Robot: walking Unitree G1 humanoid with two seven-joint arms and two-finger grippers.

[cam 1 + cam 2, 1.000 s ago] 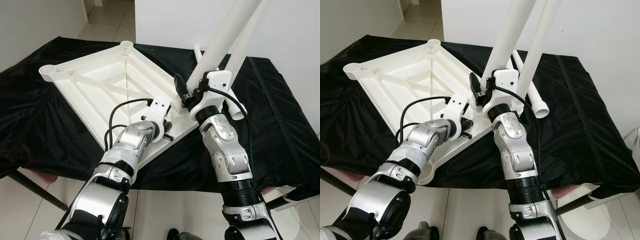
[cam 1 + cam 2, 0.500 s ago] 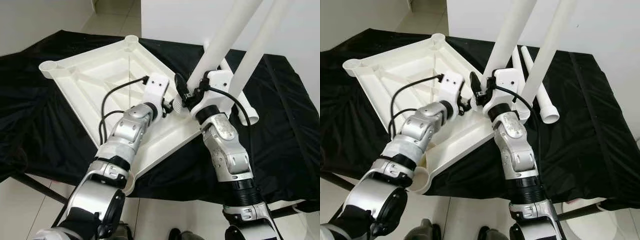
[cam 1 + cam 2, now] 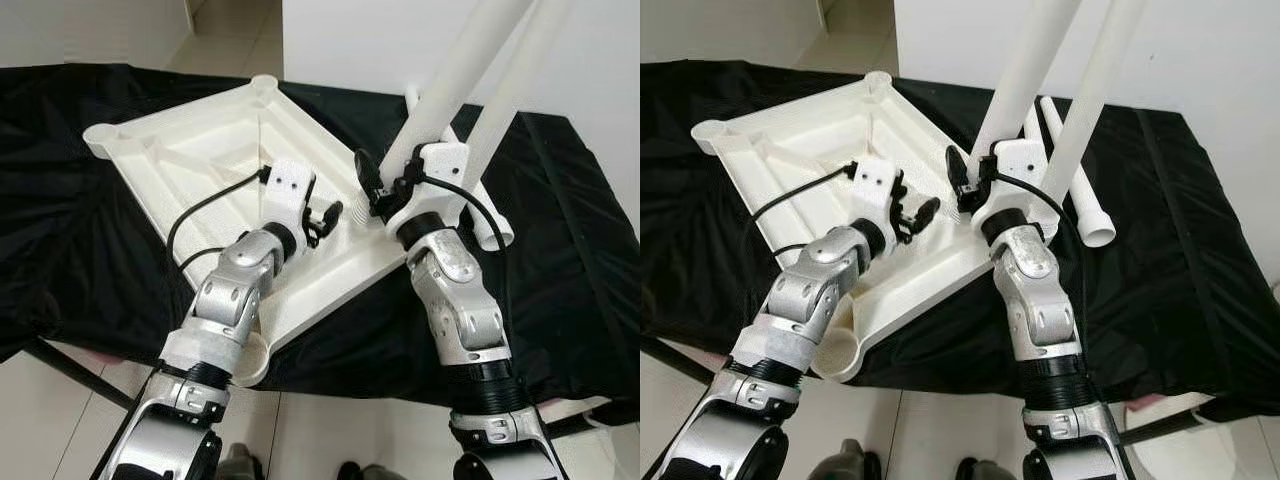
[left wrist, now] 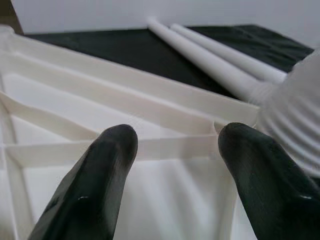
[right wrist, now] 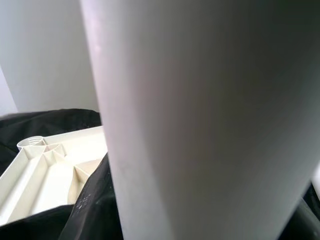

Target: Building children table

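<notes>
— On the black-draped worktop [image 3: 90,230], why does your white ribbed plastic tabletop [image 3: 200,165] lie underside up?

— So its corner sockets face you; legs screw in from that side. One white plastic tube leg [image 3: 1095,95] already stands in the corner by your right arm.

— And the second white tube leg [image 3: 1025,70]?

— Your right tool [image 3: 975,175] is clamped round it near its lower threaded end, which hangs over the tabletop near the first leg. Its long axis rises steeply, leaning up and away from you towards the wall.

— The left tool [image 3: 910,213]?

— Fingers [image 4: 100,175] apart, holding nothing, hovering just over the ribs beside that threaded end, probably ready to steady the top. Two spare white tube legs [image 3: 1080,195] lie on the cloth beyond.
</notes>
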